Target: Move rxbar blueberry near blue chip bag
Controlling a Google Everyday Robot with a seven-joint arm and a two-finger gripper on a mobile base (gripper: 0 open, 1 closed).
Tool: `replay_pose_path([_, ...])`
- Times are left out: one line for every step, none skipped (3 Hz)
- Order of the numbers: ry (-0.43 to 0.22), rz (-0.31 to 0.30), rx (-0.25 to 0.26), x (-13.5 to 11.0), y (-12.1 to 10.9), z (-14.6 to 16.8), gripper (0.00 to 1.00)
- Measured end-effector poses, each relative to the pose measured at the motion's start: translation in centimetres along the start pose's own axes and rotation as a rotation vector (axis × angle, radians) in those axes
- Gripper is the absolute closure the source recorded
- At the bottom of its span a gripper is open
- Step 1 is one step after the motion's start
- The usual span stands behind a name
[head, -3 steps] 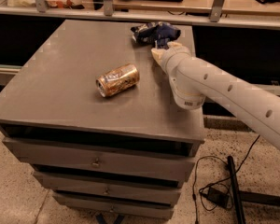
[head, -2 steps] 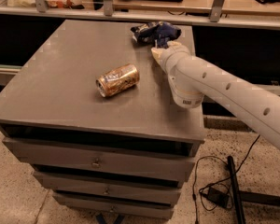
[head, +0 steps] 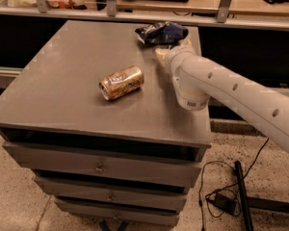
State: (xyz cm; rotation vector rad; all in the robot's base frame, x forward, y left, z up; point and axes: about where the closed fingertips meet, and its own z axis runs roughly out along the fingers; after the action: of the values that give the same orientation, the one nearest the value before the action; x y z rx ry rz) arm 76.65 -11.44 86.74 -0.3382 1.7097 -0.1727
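Honestly, nothing readable here. The hand sits low over the tabletop near its far edge. The blue chip bag just past it has white markings, but no word comes through. Same with the gold can lying on its side well off from the hand, toward the tabletop's middle: pale print, no legible brand or number.

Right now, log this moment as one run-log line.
gripper: far right of cabinet top, beside blue chip bag | rxbar blueberry: just showing between gripper fingers, by chip bag | gold can: on its side, mid-top, apart from arm
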Motion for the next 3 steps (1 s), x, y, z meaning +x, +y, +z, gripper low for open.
replay_pose_path([0.005, 0.008, -0.003, -0.3, 0.4, -1.1, 0.0])
replay_pose_path([0.006, 0.016, 0.004, -0.5, 1.0, -2.8, 0.0])
replay_pose_path([-0.017, 0.026, 0.024, -1.3, 1.4, -5.4, 0.0])
